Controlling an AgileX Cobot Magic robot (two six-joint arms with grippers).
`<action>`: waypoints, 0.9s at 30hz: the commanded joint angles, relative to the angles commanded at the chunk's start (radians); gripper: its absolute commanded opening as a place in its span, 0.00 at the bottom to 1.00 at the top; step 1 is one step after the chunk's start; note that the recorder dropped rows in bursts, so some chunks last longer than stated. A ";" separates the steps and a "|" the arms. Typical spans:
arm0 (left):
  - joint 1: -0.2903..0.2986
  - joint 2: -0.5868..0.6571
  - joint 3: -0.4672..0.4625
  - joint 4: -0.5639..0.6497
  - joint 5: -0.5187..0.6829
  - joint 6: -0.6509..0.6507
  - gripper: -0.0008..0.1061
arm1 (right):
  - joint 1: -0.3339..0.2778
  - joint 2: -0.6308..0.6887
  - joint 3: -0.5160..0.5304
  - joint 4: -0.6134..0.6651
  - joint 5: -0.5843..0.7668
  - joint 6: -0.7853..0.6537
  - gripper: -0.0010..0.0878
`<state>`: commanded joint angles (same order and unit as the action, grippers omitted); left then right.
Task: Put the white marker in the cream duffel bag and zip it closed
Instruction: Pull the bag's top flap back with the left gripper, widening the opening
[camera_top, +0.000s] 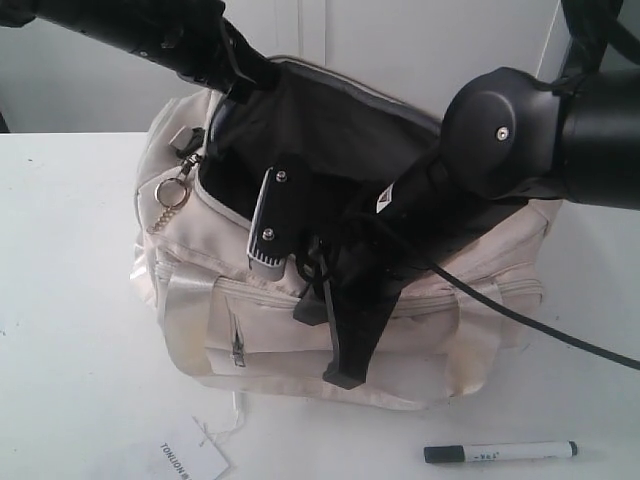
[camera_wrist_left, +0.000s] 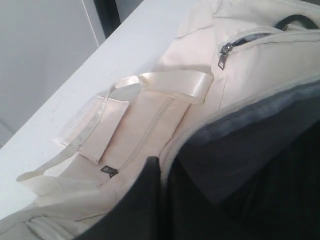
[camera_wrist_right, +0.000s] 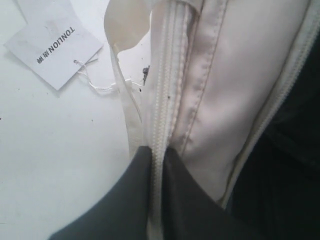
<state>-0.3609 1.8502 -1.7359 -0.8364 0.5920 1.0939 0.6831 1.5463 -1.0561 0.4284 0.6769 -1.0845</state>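
White marker (camera_top: 500, 452) is seen lying on the table (camera_top: 70, 300) by its front edge, apart from the cream duffel bag (camera_top: 420, 340). Right hand (camera_wrist_right: 156, 150) is clenched on the bag's zipper seam; left hand (camera_wrist_left: 161, 169) can't be told. With a hard tug the bag could get dragged over the marker, though bare table is left around it

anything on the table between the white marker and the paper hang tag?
Nothing: the table between the white marker and the hang tag is bare. The exterior view shows the whole stretch.
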 joint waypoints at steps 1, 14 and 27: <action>0.000 0.007 -0.008 0.000 -0.007 0.018 0.01 | 0.000 0.000 0.000 0.000 0.000 -0.007 0.01; 0.000 0.046 -0.022 0.000 -0.198 0.092 0.01 | 0.000 0.000 0.000 0.000 0.002 -0.037 0.01; 0.000 0.046 -0.022 0.000 -0.322 0.230 0.01 | 0.000 0.000 0.000 -0.002 0.026 -0.090 0.01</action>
<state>-0.3609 1.8966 -1.7582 -0.8364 0.2705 1.3238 0.6831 1.5463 -1.0561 0.4261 0.7027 -1.1749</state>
